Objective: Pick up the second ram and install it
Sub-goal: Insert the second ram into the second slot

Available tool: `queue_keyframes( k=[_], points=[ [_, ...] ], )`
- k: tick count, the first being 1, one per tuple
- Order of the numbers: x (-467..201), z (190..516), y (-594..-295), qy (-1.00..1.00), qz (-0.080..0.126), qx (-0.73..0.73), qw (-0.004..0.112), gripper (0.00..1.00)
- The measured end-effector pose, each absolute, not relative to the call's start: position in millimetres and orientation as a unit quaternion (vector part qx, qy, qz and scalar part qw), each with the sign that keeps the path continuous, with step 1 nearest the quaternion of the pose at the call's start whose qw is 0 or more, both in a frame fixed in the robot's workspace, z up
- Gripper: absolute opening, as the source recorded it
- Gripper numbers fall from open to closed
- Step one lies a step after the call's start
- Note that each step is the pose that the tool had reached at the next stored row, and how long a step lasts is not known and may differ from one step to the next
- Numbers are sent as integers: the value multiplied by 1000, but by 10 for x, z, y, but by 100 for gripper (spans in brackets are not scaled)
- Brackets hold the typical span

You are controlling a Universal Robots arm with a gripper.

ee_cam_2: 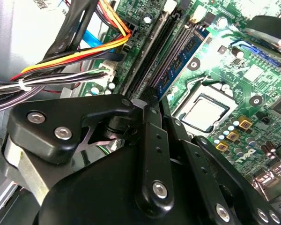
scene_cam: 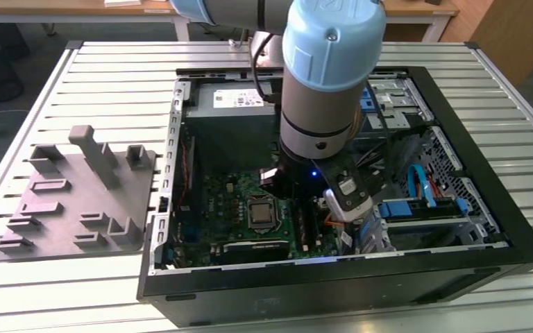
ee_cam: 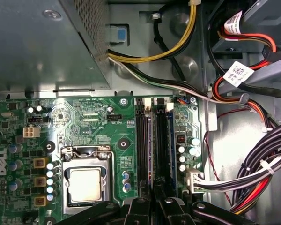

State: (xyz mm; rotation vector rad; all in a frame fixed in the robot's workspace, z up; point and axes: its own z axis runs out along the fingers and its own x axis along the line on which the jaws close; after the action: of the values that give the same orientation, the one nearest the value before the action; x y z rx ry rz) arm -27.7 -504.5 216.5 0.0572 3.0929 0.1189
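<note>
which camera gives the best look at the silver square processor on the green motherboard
The first wrist view: the silver square processor faces the camera squarely, whole and unobstructed in its socket. The second wrist view shows it slanted, beside the black gripper linkage. In the exterior view it is a distant patch beside the arm.

Matt grey plastic tray (scene_cam: pixel 72 201) lies on the ribbed, pale metal desk (scene_cam: pixel 44 90). The computer case (scene_cam: pixel 488 208) looks like black-painted sheet metal. Glossy green motherboard (ee_cam: pixel 93 122) carries a shiny metal processor lid (ee_cam: pixel 85 183). The end effector (ee_cam_2: pixel 150 154) is matt black metal.
</note>
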Motion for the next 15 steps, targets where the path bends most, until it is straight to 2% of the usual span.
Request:
queue_keyframes(
  k=[15],
  points=[
    [-267, 2161, -5044, 999, 39, 14, 23, 14]
  ],
)
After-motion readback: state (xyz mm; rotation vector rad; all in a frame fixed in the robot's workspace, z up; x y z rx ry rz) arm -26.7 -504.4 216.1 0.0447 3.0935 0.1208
